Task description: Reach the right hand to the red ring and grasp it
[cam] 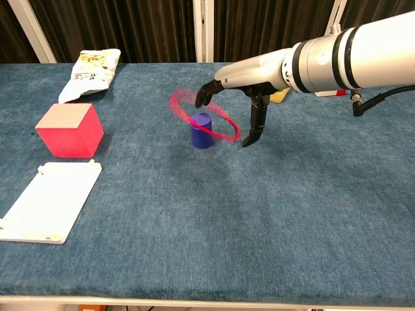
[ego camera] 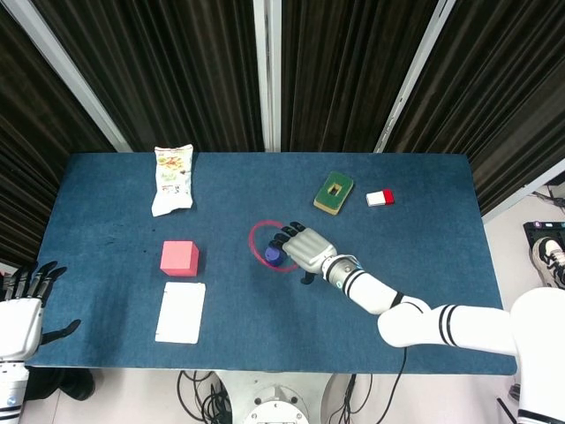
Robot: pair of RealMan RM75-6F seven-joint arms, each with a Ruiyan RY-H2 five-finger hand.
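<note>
Left hand (ego camera: 19, 314) sits off the table's (ego camera: 106, 344) near-left corner, head view only, fingers spread, holding nothing. Snack bag (ego camera: 172, 179) at far left of the table: printed front, text too small to read in either view. In front of it a red cube (ego camera: 179, 257), plain faces, and just nearer the robot a white card (ego camera: 181, 312), blank on the side showing. Mid-table: small purple cylinder (cam: 201, 130) standing upright, no markings. Red ring (cam: 204, 116) is a thin red hoop, motion-blurred in chest view, tilted, with its lower arc crossing in front of the cylinder; from the head view the cylinder shows inside the loop. Cannot tell whether the ring is still airborne or resting against the cylinder. Right hand (cam: 237, 87) is over the ring's right side, palm down, fingers (cam: 254, 126) splayed downward; fingertips at the ring's far edge, but grip versus released isn't visible, so cannot tell. Far right: green-and-yellow sponge (ego camera: 334, 193) with a small dark mark on top, unreadable, then a red-and-white block (ego camera: 380, 198), no legible label.
</note>
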